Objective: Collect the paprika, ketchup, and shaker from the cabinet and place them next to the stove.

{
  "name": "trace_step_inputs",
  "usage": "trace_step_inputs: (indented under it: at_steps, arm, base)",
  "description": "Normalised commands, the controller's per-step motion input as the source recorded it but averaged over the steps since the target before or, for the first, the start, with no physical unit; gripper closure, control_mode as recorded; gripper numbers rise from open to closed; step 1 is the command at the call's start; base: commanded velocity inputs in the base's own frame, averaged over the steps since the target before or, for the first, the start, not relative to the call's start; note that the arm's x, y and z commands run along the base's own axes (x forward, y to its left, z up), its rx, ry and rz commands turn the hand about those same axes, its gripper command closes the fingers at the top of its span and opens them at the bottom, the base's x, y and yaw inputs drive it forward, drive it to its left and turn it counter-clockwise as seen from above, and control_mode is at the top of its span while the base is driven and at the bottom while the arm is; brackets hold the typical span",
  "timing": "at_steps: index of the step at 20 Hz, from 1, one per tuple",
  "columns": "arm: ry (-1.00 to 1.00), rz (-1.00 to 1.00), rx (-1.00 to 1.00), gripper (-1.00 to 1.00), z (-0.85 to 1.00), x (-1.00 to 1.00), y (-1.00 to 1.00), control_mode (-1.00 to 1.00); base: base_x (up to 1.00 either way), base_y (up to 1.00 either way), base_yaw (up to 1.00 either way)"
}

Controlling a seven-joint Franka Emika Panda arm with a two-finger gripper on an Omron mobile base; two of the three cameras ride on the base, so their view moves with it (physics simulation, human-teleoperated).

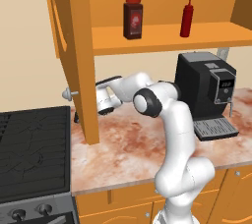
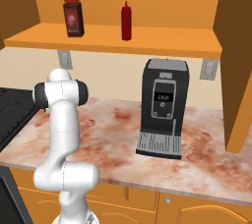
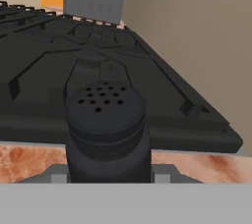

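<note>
Shaker [image 3: 106, 129] seemingly gripped between hand [image 3: 109, 174] fingers, beside stove [image 3: 162, 95]

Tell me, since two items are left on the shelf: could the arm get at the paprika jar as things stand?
Probably not right away. The gripper is shut on the shaker low beside the stove. The paprika jar itself stands unblocked at the open shelf's front.
</note>
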Motion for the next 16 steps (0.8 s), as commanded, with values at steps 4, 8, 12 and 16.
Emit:
trace_step_inputs:
  at_steps: [4,8,12,16]
  arm:
    - [-0.03,0.0,-0.01,-1.0,-0.38,0.0,0.0,-1.0]
    - [-0.04,0.0,-0.01,-1.0,-0.3,-0.01,0.0,-1.0]
    - [-0.05,0.0,0.0,-1.0,-0.13,-0.06,0.0,-1.0]
    - [-0.05,0.0,0.0,-1.0,0.0,-0.11,0.0,-1.0]
  base:
    - [0.0,0.0,0.0]
    - [0.0,0.0,0.0]
    - [0.0,0.0,0.0]
    - [0.0,0.0,0.0]
